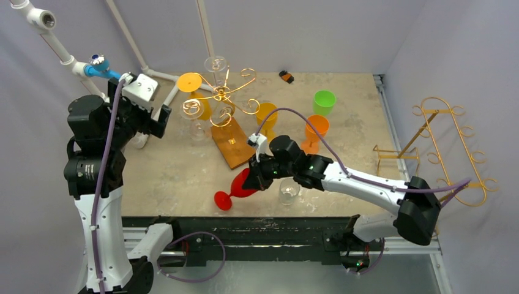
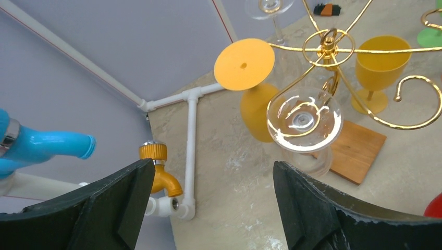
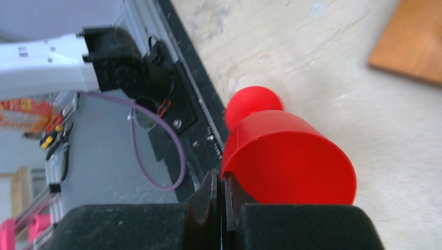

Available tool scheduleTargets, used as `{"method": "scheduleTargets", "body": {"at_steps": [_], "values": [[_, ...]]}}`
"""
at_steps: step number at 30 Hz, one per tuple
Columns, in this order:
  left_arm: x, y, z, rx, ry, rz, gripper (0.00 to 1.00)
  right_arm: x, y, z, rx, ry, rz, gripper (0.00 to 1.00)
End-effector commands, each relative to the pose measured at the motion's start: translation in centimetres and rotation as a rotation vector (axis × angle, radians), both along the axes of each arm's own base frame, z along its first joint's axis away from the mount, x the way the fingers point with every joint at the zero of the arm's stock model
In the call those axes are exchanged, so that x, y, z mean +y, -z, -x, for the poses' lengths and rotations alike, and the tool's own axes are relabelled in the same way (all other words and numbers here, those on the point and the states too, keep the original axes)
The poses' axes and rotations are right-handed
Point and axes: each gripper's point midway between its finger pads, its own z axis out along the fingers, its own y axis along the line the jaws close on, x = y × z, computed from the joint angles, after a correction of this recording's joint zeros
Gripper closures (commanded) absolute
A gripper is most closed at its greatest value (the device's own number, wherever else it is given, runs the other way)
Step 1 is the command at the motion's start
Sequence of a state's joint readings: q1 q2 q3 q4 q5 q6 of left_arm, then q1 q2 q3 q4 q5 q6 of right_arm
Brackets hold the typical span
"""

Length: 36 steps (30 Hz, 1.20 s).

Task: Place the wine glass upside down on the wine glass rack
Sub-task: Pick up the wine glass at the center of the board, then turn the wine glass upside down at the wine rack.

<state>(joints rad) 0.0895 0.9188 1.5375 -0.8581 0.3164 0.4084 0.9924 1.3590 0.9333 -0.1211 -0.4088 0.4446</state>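
Observation:
The red wine glass (image 1: 235, 188) is tipped on its side near the table's front edge, foot toward the near left. My right gripper (image 1: 258, 176) is shut on its rim; in the right wrist view the jaws (image 3: 223, 183) pinch the wall of the red bowl (image 3: 292, 161), with the foot beyond it. The gold wire rack (image 1: 223, 93) stands on a wooden base (image 1: 232, 146) at the back centre and carries inverted glasses. My left gripper (image 1: 156, 120) is open and empty, left of the rack (image 2: 329, 44); its view shows a hanging clear glass (image 2: 305, 120).
A green cup (image 1: 324, 101), an orange glass (image 1: 316, 130) and a yellow glass (image 1: 266, 114) stand right of the rack. A clear glass (image 1: 287, 192) stands beside my right gripper. A second gold rack (image 1: 453, 147) sits off the table's right edge. White pipes (image 2: 190, 135) run at the left.

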Motion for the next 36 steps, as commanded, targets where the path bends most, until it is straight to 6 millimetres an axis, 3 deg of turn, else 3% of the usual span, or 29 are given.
{"method": "scheduleTargets", "body": {"at_steps": [1, 4, 5, 10, 16, 25, 29, 33, 36], "values": [[-1.9, -3.3, 0.9, -0.051, 0.077, 0.077, 0.09, -1.1, -5.9, -2.4, -0.115, 0.117, -0.08, 1.0], [-3.4, -4.3, 1.5, -0.035, 0.147, 0.134, 0.09, -2.5, -10.0, -2.9, -0.181, 0.163, -0.137, 1.0], [-4.0, -4.6, 1.7, -0.027, 0.176, 0.156, 0.1, -3.1, -12.2, -2.9, -0.216, 0.18, -0.174, 1.0], [-7.2, -4.4, 3.3, 0.059, 0.35, 0.25, 0.1, -5.9, -19.5, -2.3, -0.339, 0.226, -0.295, 1.0], [-10.1, -3.6, 4.5, 0.132, 0.536, 0.337, 0.12, -8.4, -26.1, -1.5, -0.444, 0.271, -0.404, 1.0], [-11.8, -4.9, 4.7, 0.132, 0.674, 0.416, 0.1, -9.6, -31.5, -3.1, -0.537, 0.392, -0.506, 1.0], [-12.0, -3.8, 4.4, 0.169, 0.682, 0.444, 0.1, -9.1, -33.7, -4.0, -0.573, 0.422, -0.557, 1.0], [-12.1, -4.1, 3.1, 0.148, 0.654, 0.507, 0.11, -8.5, -35.5, -4.8, -0.605, 0.44, -0.59, 1.0], [-12.6, -4.5, 0.9, 0.131, 0.617, 0.545, 0.13, -8.3, -36.2, -5.5, -0.622, 0.465, -0.6, 1.0]]}}
